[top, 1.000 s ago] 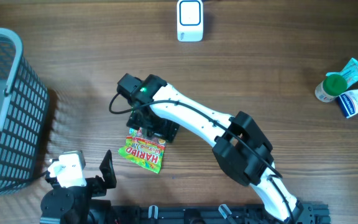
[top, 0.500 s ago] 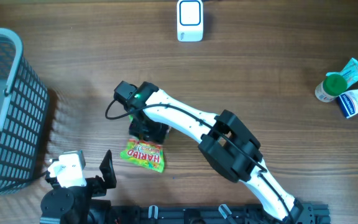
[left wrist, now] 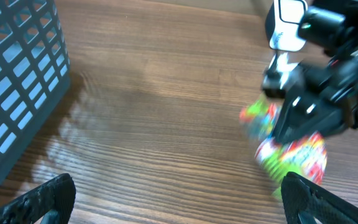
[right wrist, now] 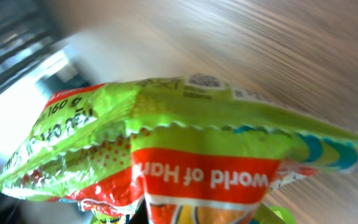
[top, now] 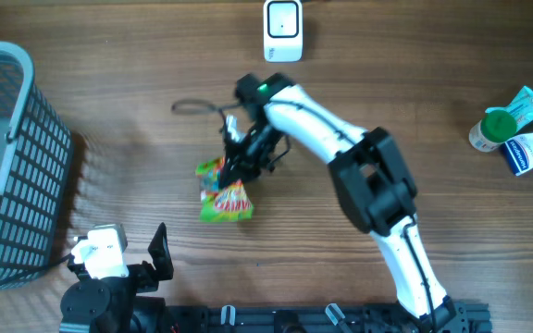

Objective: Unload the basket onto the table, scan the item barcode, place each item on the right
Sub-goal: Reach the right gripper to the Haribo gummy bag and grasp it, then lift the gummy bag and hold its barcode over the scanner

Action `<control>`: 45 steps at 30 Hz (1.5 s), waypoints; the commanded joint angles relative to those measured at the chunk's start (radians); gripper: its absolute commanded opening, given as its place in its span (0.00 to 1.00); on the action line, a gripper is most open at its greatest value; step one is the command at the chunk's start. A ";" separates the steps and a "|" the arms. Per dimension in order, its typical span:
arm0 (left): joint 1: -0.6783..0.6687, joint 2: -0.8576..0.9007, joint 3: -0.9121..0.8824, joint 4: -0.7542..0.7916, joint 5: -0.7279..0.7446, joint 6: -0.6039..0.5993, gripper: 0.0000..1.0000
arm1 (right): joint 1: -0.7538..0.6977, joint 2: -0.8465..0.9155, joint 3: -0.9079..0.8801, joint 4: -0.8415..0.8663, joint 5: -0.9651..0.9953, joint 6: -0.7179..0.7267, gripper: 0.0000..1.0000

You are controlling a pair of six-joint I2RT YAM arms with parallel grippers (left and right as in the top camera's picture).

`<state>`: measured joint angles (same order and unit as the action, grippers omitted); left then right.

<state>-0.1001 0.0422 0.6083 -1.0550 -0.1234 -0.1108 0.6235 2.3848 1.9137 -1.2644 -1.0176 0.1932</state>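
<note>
Presenting the item is the step in hand: the right gripper [top: 241,157] is clamped on the candy bag [top: 226,196], apparently hanging just above mid-table. Next, its barcode needs turning toward the scanner [top: 283,30]. The left gripper [left wrist: 179,202] idles, jaws apart.

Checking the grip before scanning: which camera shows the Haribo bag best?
Overhead: most of the Haribo bag shows, a little blurred, held by the right gripper. The left wrist view shows it blurred; the right wrist view shows only a close-up of its sealed edge.
</note>
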 commanded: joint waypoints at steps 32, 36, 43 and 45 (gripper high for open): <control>-0.007 -0.003 -0.002 0.003 -0.009 -0.003 1.00 | -0.072 0.012 -0.001 1.832 -0.604 -0.930 0.05; -0.007 -0.003 -0.002 0.003 -0.009 -0.003 1.00 | -0.079 0.012 -0.001 2.017 -0.604 -0.923 0.04; -0.008 -0.003 -0.002 0.003 -0.009 -0.003 1.00 | -0.080 0.011 -0.001 2.213 -0.604 -0.794 0.04; -0.007 -0.003 -0.002 0.003 -0.009 -0.003 1.00 | -0.080 0.011 -0.001 2.214 -0.604 -0.795 0.05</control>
<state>-0.1001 0.0422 0.6083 -1.0546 -0.1234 -0.1108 0.5461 2.3997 1.8923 0.9413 -1.5597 -0.6468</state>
